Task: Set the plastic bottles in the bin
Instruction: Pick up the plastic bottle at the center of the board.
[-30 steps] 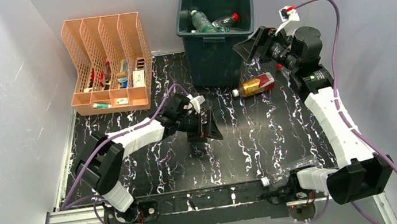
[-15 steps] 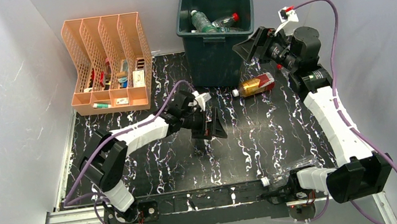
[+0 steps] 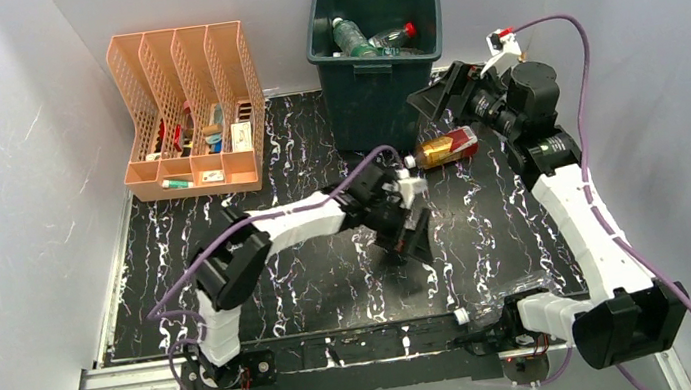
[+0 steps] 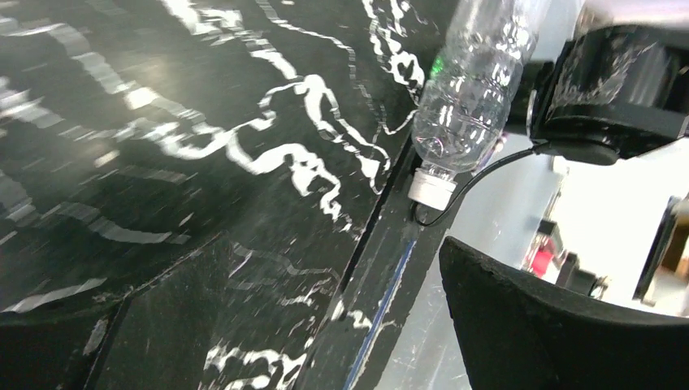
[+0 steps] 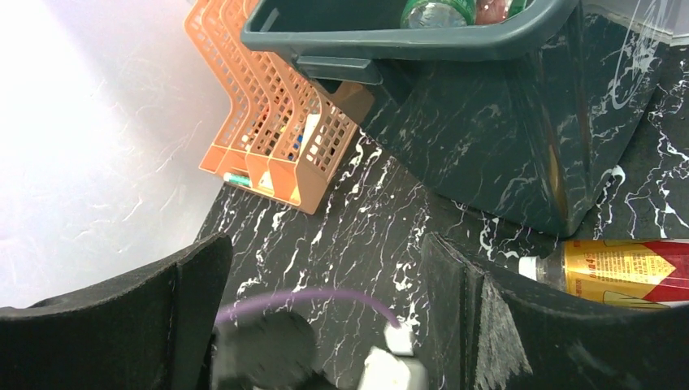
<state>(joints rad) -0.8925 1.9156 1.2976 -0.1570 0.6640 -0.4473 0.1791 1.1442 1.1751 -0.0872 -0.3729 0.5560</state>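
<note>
Reaching low across the marbled table (image 3: 150, 231), the left gripper (image 3: 410, 239) hangs splayed and empty. Bottles (image 3: 353, 39) lie inside the bin (image 3: 381, 110). Just right of its base an amber bottle (image 3: 448, 146) lies flat, long axis crosswise, cap leftward. The raised right gripper (image 3: 438, 97) is near it, jaws wide and empty. A clear bottle (image 3: 498, 311) lies along the near edge, cap leftward.

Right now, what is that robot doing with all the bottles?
The robot's job is filling the dark green bin with plastic bottles, and a few already lie inside. Neither gripper holds anything. The left gripper hangs open over the middle of the table. The right gripper is open near a yellow-and-red bottle lying beside the bin. A clear bottle lies at the table's near edge.
</note>
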